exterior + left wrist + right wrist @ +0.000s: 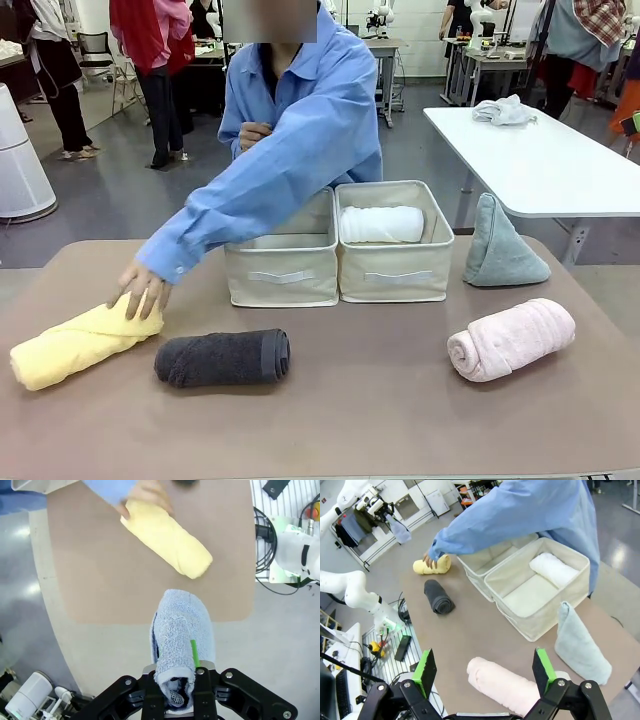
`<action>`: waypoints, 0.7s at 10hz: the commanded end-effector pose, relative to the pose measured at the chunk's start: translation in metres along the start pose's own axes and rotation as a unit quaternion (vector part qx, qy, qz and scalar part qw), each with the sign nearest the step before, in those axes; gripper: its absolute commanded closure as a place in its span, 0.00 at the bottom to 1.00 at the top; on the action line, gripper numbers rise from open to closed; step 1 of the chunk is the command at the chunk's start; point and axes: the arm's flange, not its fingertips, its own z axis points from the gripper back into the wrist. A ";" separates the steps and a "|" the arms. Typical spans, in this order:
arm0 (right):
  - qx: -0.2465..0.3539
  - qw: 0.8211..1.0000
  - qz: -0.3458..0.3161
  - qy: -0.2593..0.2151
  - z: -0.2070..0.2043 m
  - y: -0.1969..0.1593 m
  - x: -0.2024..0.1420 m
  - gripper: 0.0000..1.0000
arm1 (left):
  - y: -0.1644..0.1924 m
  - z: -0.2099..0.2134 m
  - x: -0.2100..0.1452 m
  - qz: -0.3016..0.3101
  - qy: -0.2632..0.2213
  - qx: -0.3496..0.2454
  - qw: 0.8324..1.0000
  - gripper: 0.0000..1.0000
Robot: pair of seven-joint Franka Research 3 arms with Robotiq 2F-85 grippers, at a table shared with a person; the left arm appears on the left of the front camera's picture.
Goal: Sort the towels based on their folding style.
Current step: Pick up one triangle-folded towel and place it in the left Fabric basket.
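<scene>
My left gripper is shut on a lavender-blue towel, held out past the table's edge over the floor. The person's hand rests on the yellow rolled towel at the table's left; that yellow roll lies ahead in the left wrist view. A dark grey roll lies beside it. A white roll lies in the right bin. A grey-green cone towel stands at the right. My right gripper hangs open above the pink roll, also lying front right.
Two beige fabric bins stand side by side mid-table; the left bin is partly hidden by the person's blue sleeve. A white side table with a rumpled white cloth stands at the back right. Bare tabletop lies between the rolls.
</scene>
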 end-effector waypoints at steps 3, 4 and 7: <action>0.004 1.000 0.002 -0.004 -0.001 0.000 0.000 0.00 | 0.043 0.002 0.041 -0.006 -0.021 0.038 0.999 0.84; 0.004 1.000 0.002 -0.004 -0.001 0.000 0.000 0.00 | 0.049 0.002 0.046 -0.004 -0.023 0.037 0.999 0.84; 0.004 1.000 0.002 -0.004 -0.001 0.000 0.000 0.00 | 0.064 0.004 0.060 0.038 -0.037 0.034 0.998 0.84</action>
